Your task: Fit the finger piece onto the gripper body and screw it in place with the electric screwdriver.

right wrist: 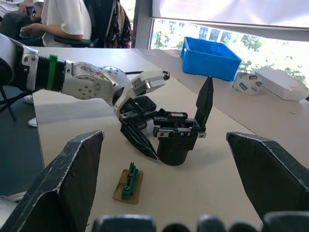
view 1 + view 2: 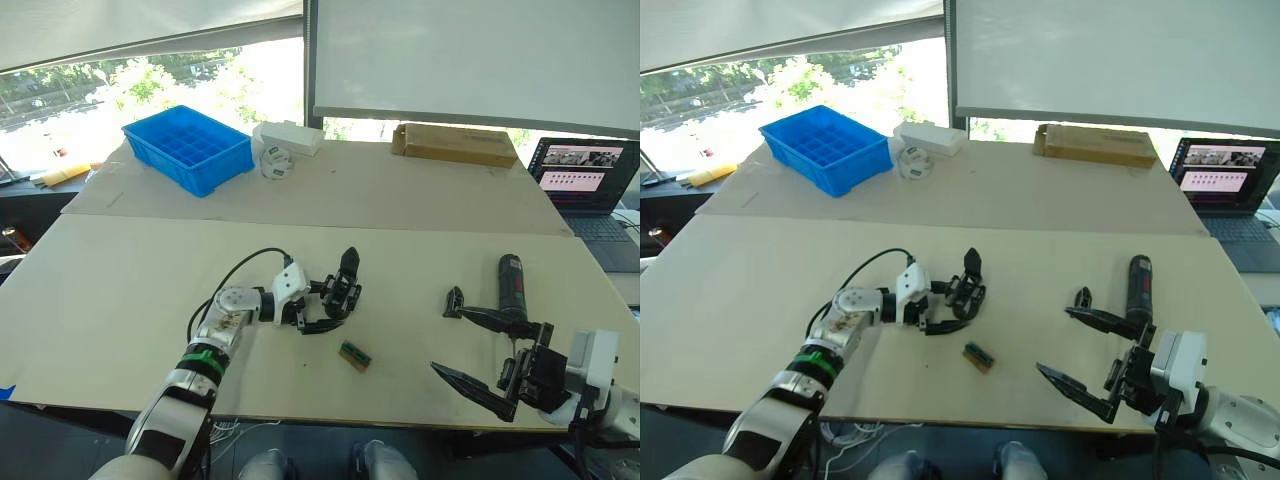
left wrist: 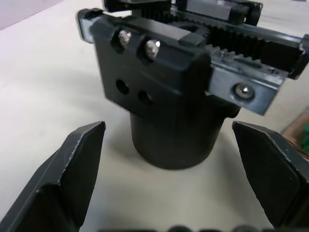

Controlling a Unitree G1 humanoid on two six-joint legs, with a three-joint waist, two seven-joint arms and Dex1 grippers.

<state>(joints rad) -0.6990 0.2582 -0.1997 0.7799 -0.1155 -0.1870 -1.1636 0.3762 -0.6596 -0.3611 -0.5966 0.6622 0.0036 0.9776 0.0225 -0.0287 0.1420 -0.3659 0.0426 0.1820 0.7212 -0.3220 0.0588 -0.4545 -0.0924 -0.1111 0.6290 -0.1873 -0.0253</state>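
The gripper body (image 2: 343,290) stands upright on the table, its one pointed finger sticking up. My left gripper (image 2: 340,300) is open, a finger on each side of the body's round base (image 3: 176,140) with a gap on both sides. The finger piece (image 2: 454,301) lies on the table to the right. Just past it lies the electric screwdriver (image 2: 511,284). My right gripper (image 2: 448,340) hovers open near the front edge, its upper finger close to the screwdriver's near end and nothing between its fingers.
A small green-and-brown block (image 2: 354,355) lies in front of the gripper body. At the back are a blue bin (image 2: 190,148), a white box (image 2: 290,137), a tape roll (image 2: 275,162) and a cardboard box (image 2: 455,143). A laptop (image 2: 590,185) sits far right. A person (image 1: 63,19) sits to my left.
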